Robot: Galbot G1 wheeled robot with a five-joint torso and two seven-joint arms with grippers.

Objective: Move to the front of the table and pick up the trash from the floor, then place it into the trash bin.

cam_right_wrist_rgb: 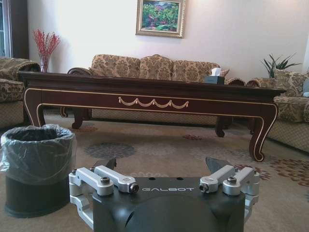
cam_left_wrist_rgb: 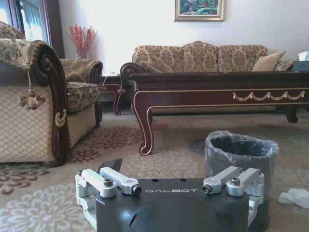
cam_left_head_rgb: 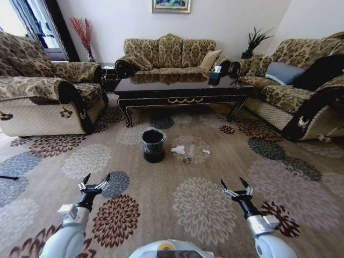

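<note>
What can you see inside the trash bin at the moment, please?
The trash bin shows its translucent liner folded over the rim and a dark interior, with no trash visible in it. Its bottom is too dark to check.

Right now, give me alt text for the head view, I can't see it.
Trash bin on patterned carpet before the table, with the trash beside it. Left gripper and right gripper hover open in the foreground.

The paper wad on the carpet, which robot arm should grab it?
Probably the right gripper: the paper wad lies right of the trash bin, which stands partly between it and the left gripper. Both are open.
</note>
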